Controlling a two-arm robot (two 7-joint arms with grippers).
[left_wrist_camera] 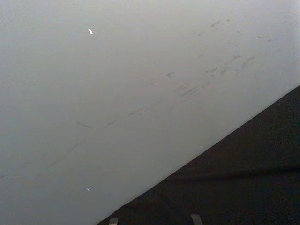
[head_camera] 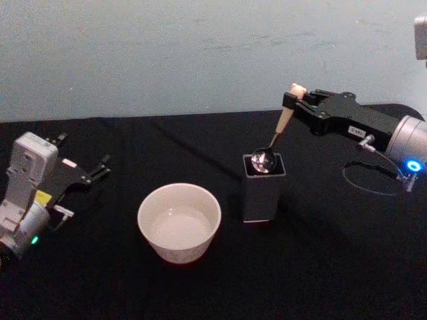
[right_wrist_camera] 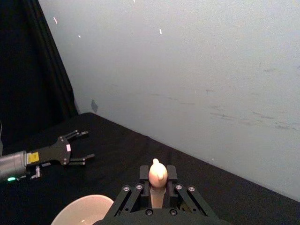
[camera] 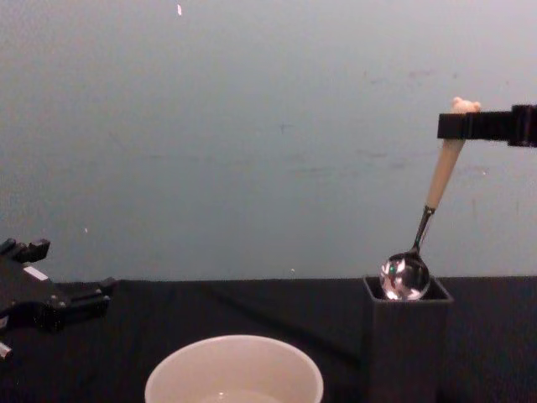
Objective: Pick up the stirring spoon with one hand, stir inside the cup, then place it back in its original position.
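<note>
On the right of the black table (head_camera: 320, 267): the right gripper (head_camera: 294, 100) hangs in the air above and just behind the holder, its fingers closed on the top of the stirring spoon's handle.
Stirring spoon (camera: 432, 197): held tilted, bear head uppermost and poking out above the claw, cream handle and thin metal neck slanting down and toward the robot's left from the fingers.
Spoon bowl: the shiny round bowl sits at the open mouth of the holder, level with its rim in the chest view; whether it touches the walls cannot be told.
Grip seen from the right wrist: the bear head (right_wrist_camera: 158, 174) stands up between the two black fingers (right_wrist_camera: 144, 174), which press against the handle on either side.
Holder (head_camera: 264, 187): dark grey square tube, upright on the table, directly below the spoon bowl and below and in front of the claw.
Cup (head_camera: 179, 222): wide cream-white cup, upright, beside the holder on its left and a little nearer the robot, apart from it.
Left gripper (head_camera: 97, 170): resting low at the table's left edge, well apart from cup and holder, fingers spread apart and holding nothing.
Backdrop: a pale wall (head_camera: 200, 53) behind the table.
</note>
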